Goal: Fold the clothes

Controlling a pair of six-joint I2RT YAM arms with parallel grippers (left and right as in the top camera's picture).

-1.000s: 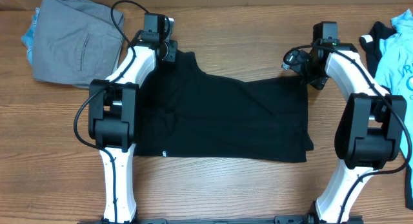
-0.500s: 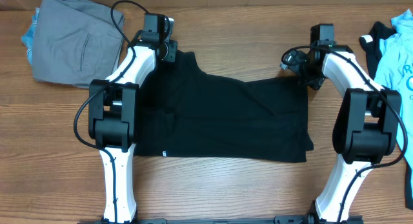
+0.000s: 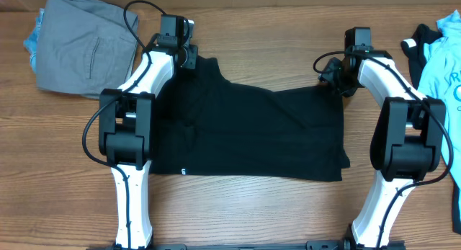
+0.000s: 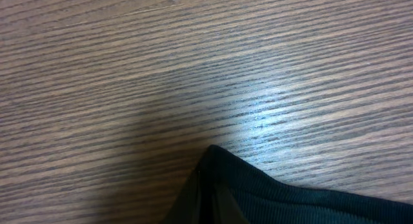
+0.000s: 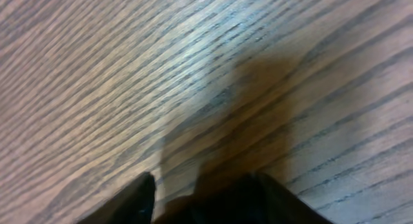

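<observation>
I have the black T-shirt [image 3: 252,135] spread flat across the middle of the desk [image 3: 259,41], between the two arms. Its near hem lies closest to the arm bases and its small white mark sits by the near left corner of the cloth. Bare wood runs all along the far edge of the desk behind the shirt, and another open strip lies between the near hem and the bases. To the sides there is less room. A grey garment [image 3: 79,41] lies folded at the far left corner of the desk, and a light-blue shirt [image 3: 443,63] lies at the right edge on something dark.

The left arm reaches forward along the shirt's left side. The left gripper [image 3: 189,59] is down at the cloth's far left corner and closed on it. In the left wrist view the ribbed black edge [image 4: 271,185] peaks up toward the camera from the wood.

The right arm bends inward, with the right gripper [image 3: 328,68] low at the shirt's far right corner. The right wrist view shows only dark blurred shapes at the bottom (finger or cloth, I can't say which). That gripper stands half open, not yet shut on the fabric.

The desk is wood-grained and brown, with a soft glare on it.
</observation>
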